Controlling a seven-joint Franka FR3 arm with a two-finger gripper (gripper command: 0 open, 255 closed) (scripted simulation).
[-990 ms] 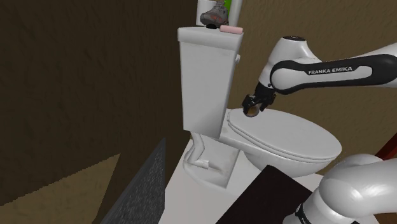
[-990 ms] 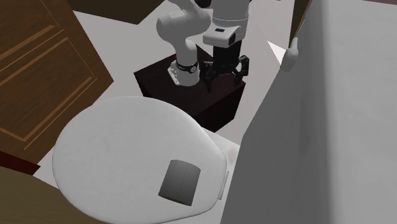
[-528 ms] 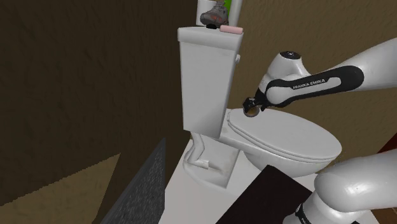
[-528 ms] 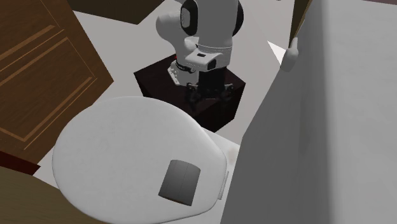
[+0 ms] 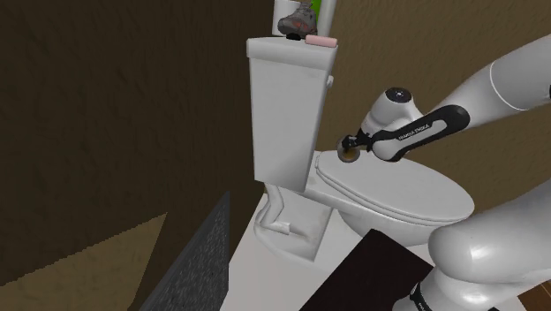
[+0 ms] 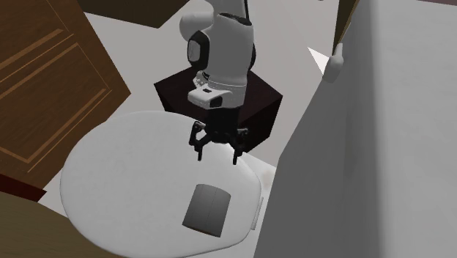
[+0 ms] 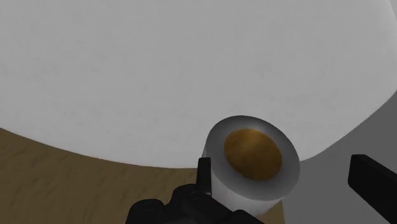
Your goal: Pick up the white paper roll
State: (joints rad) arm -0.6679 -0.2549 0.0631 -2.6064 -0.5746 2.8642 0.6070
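The paper roll (image 6: 207, 210) lies on its side on the white toilet lid (image 6: 124, 168), close to the tank. It looks grey-white, and the wrist view shows one end of the roll (image 7: 251, 159) with its brown core. My black gripper (image 6: 216, 150) hangs open over the lid, a short way from the roll on the stand's side. In the wrist view the gripper (image 7: 286, 181) has its fingers (image 7: 372, 184) wide apart, with the roll ahead and nearer one finger, not clasped. In the shoulder view the gripper (image 5: 349, 146) sits just over the roll (image 5: 350, 159).
The toilet tank (image 5: 283, 106) rises right behind the roll, with a pink bar (image 5: 320, 41) and a grey object (image 5: 298, 19) on top. The dark stand (image 6: 256, 99) is beside the bowl. A wooden door (image 6: 44, 80) stands at the second exterior view's left.
The arm has swung out from above the stand and lowered the gripper over the toilet lid, closer to the roll. The fingers stay open and the roll has not moved.
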